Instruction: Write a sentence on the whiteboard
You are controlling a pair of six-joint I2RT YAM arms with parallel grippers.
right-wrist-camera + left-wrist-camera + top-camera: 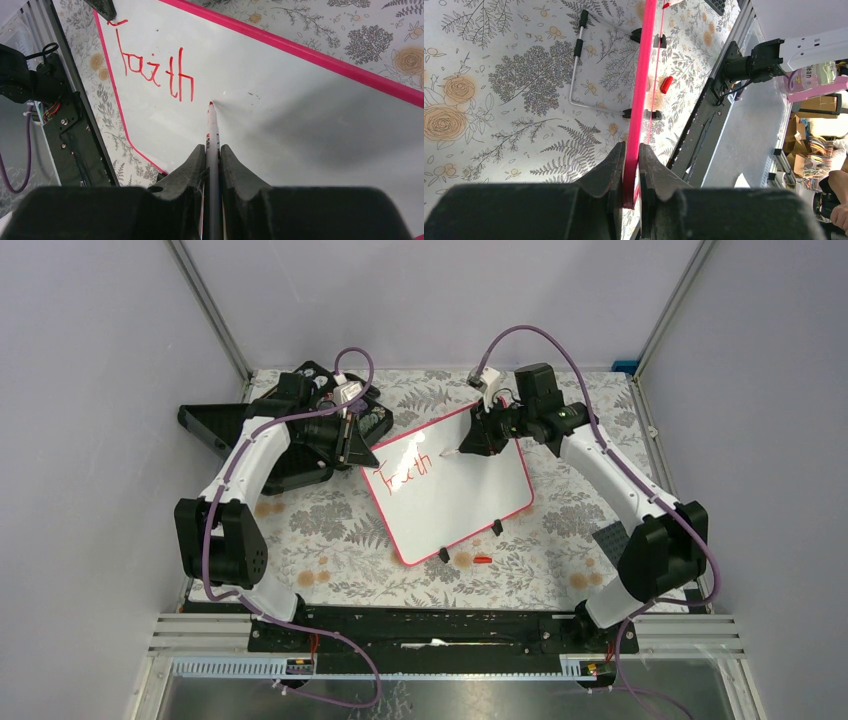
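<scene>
The whiteboard (470, 495), white with a pink rim, lies tilted on the floral table with "Faith" (408, 472) written on it in red. My left gripper (362, 454) sits at the board's left corner. In the left wrist view it (632, 150) is shut on the board's pink rim (640, 90), which runs edge-on between the jaws. My right gripper (472, 443) hovers over the board's upper middle, shut on a white marker (212, 125). The marker's red tip (210, 103) rests at the board surface (310, 120), just right of the "h" in the word "Faith" (150, 67).
A black compartment case (245, 430) lies open behind the left arm. A red marker cap (483, 559) lies on the table in front of the board, near its two black clip feet (497, 527). A dark grey pad (610, 540) sits by the right arm. The board's wire stand (576, 75) shows underneath.
</scene>
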